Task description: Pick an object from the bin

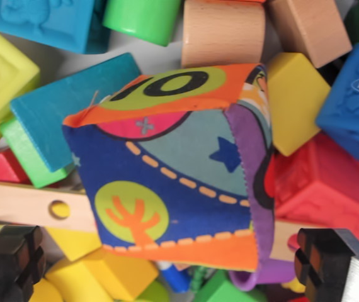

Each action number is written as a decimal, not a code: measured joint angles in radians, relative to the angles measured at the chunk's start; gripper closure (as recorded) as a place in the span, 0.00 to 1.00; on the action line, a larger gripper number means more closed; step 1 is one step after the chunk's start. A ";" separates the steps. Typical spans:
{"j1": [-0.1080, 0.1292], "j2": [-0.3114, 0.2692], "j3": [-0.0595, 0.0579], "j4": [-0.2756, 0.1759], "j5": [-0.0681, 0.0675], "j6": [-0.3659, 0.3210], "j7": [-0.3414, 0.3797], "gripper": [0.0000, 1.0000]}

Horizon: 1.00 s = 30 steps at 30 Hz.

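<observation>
The tool [179, 264] looks straight down into the pile, its two dark fingertips [12, 255] showing at seven and five o'clock along the bottom edge. They stand wide apart, released, with the fabric cube [170, 167] between and just above them; whether they touch it cannot be told. This soft cube, printed with a "10", a star and a tree, fills the centre and lies on a wooden strip with holes [22, 204]. Around it crowd a teal block [63, 110] at ten o'clock, a wooden cylinder [223, 31] at twelve, a yellow block [296, 100] at two, a red block [327, 185] at three.
</observation>
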 joint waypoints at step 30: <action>0.005 0.106 -0.006 -0.001 -0.007 0.109 0.005 1.00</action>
